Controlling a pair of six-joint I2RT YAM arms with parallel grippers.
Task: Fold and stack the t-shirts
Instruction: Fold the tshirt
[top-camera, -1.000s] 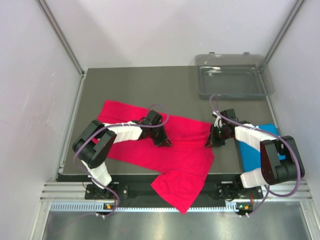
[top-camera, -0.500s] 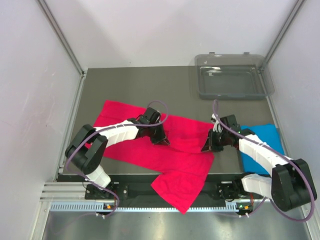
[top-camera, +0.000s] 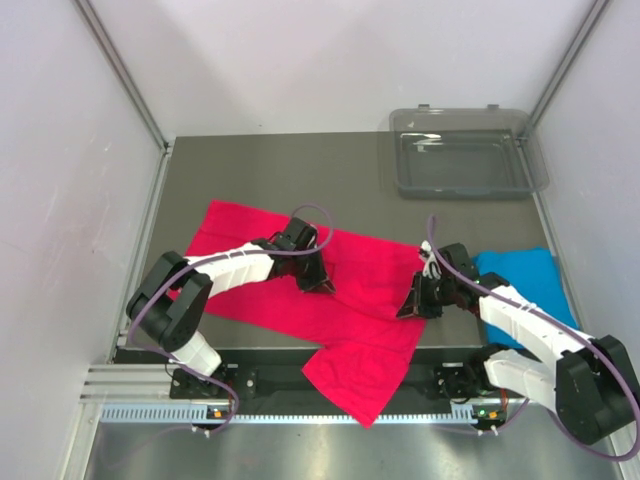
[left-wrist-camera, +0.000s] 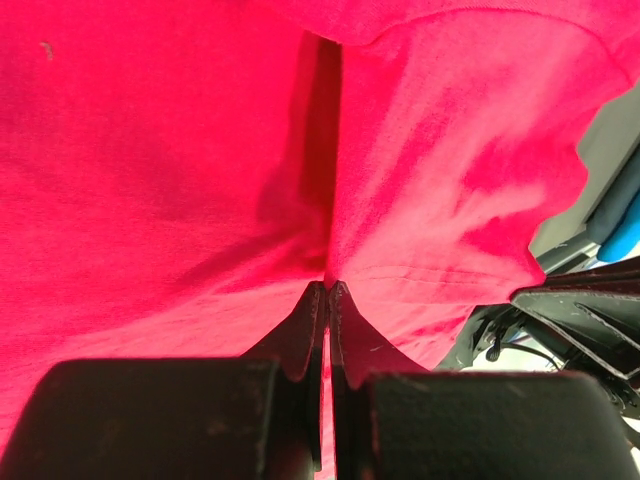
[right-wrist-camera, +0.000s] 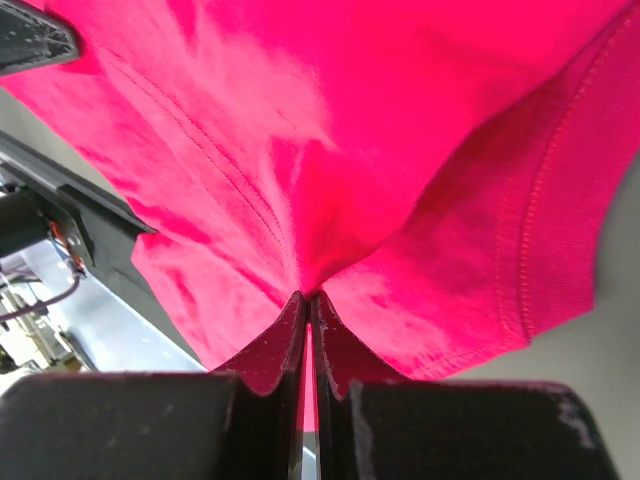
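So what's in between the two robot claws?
Just the pink shirt. It fills the gap from the left gripper to the right gripper, and both are shut on it. The top view shows this.

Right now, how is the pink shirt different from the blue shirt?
The pink shirt is spread wide, one part hanging off the near edge of the table; the blue shirt is a compact patch at the right. The left gripper and right gripper pinch the pink shirt; nothing holds the blue shirt. Both are plain cloth.
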